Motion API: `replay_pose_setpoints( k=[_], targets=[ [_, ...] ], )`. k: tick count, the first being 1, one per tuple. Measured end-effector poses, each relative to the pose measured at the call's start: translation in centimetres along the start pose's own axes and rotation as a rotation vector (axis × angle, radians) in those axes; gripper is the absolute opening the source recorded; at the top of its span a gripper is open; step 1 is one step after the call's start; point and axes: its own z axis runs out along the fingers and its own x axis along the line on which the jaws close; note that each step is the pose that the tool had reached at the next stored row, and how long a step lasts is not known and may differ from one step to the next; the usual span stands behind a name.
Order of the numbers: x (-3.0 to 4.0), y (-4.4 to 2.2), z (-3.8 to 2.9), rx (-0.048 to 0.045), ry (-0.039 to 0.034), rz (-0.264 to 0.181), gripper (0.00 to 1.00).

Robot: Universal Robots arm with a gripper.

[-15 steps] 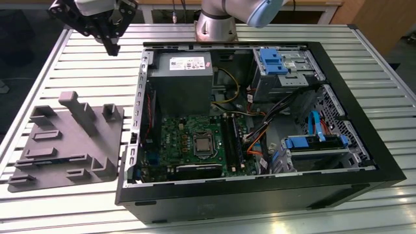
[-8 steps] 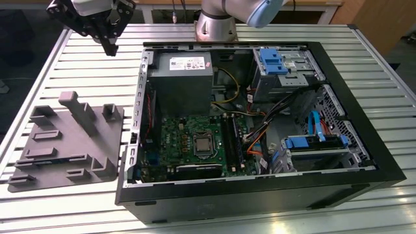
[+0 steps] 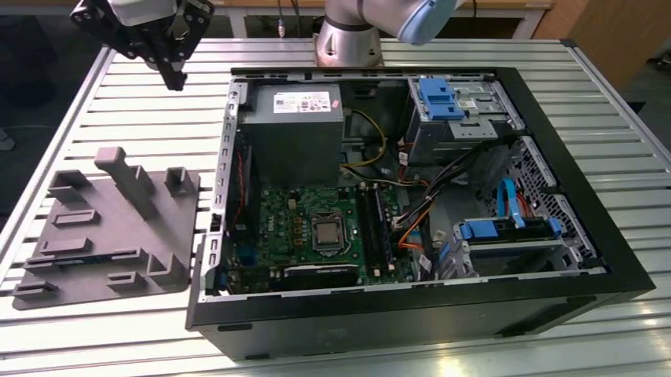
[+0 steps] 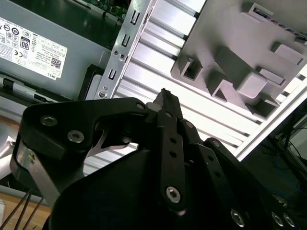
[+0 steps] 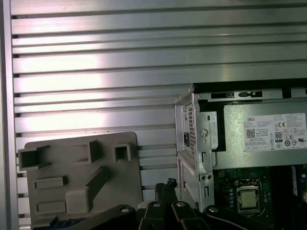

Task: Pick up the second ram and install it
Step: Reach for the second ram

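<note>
Over the ribbed aluminium table (image 3: 126,126), toward the exterior view's left and at the back of the scene, I find the black two-finger gripper (image 3: 175,78) hanging in the air. It is beside the back corner of the open black desktop computer case (image 3: 419,318) and clear of it. In both wrist views its fingers meet at the tips, with nothing between them: closed and empty.

The grey moulded plastic fixture (image 3: 115,236) lies flat on the table, just beside the case on the exterior view's left. In the first wrist view I note the long, narrow blue circuit-board stick of the second ram (image 5: 67,222) lying low in this fixture. It sits along the end away from the gripper, and I can make out no more of it than a blue strip. Gripper and stick are well apart.

Inside the case I record:
- the green motherboard (image 3: 288,216) with its square silver processor (image 3: 327,233);
- the long black plastic memory slots (image 3: 373,228) just beside the processor, on the exterior view's right, though I cannot tell whether any slot is filled;
- the grey metal power supply box (image 3: 294,133) behind the board.
</note>
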Motion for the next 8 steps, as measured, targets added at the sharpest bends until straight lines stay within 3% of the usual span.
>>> replay_pose_setpoints(
  k=[8],
  targets=[
    [0.42, -0.03, 0.01, -0.0001, -0.0001, 0.0, 0.11]
  ],
)
